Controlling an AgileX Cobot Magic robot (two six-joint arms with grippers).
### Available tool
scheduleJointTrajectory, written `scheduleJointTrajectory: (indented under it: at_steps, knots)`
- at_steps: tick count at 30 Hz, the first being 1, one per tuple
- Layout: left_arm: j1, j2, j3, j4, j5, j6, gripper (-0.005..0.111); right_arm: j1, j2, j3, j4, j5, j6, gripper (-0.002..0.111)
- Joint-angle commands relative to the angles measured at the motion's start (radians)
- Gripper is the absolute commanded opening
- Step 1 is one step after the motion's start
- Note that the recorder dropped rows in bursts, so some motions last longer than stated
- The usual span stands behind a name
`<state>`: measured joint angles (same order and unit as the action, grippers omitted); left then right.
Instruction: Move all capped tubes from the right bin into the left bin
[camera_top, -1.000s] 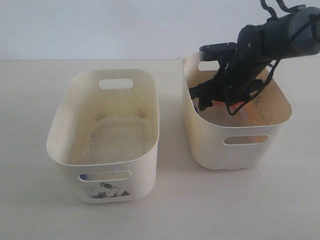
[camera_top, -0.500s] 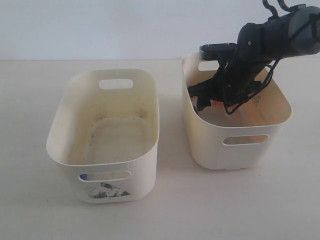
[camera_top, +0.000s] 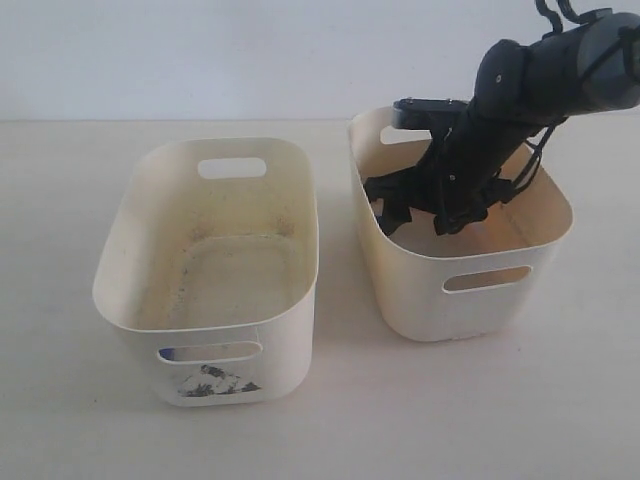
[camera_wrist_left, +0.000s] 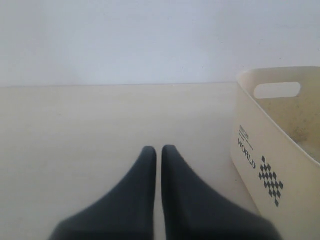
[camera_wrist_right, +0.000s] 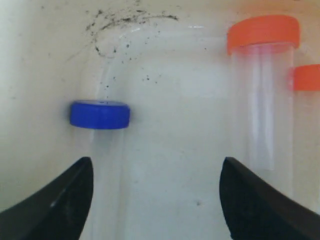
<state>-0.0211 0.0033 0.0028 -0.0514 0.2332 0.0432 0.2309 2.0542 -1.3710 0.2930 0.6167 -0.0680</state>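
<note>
Bins stand side by side on a pale tabletop (camera_top: 330, 430), close together but not touching. Nearest the exterior camera, the off-white left bin (camera_top: 112, 300) shows a torn dark sticker (camera_top: 215, 383) under the handle slot of its near wall, and its floor is grimy and speckled. Near that bin's outer wall, printed with the word "WORLD" (camera_wrist_left: 246, 155) and a checkered diamond, the left gripper (camera_wrist_left: 159, 149) hangs over bare table out of the exterior camera's sight. Its two dark fingers are clenched together tip to tip with nothing between them.

Slightly farther back and to the right sits the yellower right bin (camera_top: 470, 305), one handle slot facing the camera. The black right arm (camera_top: 545, 75) slants down into it from the far right and carries the right gripper (camera_wrist_right: 156, 172) low inside, toward the bin's left end. Its jaws are spread wide and released, grasping nothing.

On the right bin's floor, dusted with dark specks (camera_wrist_right: 130, 20), lie a blue-capped tube (camera_wrist_right: 100, 114) just inside one fingertip, an orange-capped tube (camera_wrist_right: 263, 100) running partly behind the other, and a second orange-capped tube (camera_wrist_right: 306, 77) just beside it, cut off by the frame edge.

A plain white wall (camera_top: 250, 50) closes the scene at the table's far edge
</note>
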Motion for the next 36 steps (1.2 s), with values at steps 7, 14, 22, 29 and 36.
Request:
scheduleJointTrajectory:
  at_steps: [7, 14, 22, 29, 36]
  knots:
    - [0.001, -0.003, -0.003, 0.000, -0.001, -0.008, 0.004, 0.001, -0.031, 0.003, 0.077, 0.005, -0.046, 0.067]
    - [0.001, -0.003, -0.003, 0.000, -0.001, -0.008, 0.004, 0.001, -0.061, 0.003, 0.077, -0.005, -0.086, 0.067]
    - [0.001, -0.003, -0.003, 0.000, -0.001, -0.008, 0.004, 0.001, 0.036, 0.003, 0.080, 0.026, -0.110, 0.067]
    - [0.001, -0.003, -0.003, 0.000, -0.001, -0.008, 0.004, 0.001, 0.083, 0.003, 0.072, 0.045, -0.126, 0.055]
    - [0.001, -0.003, -0.003, 0.000, -0.001, -0.008, 0.004, 0.001, 0.090, 0.003, 0.053, 0.047, -0.126, 0.027]
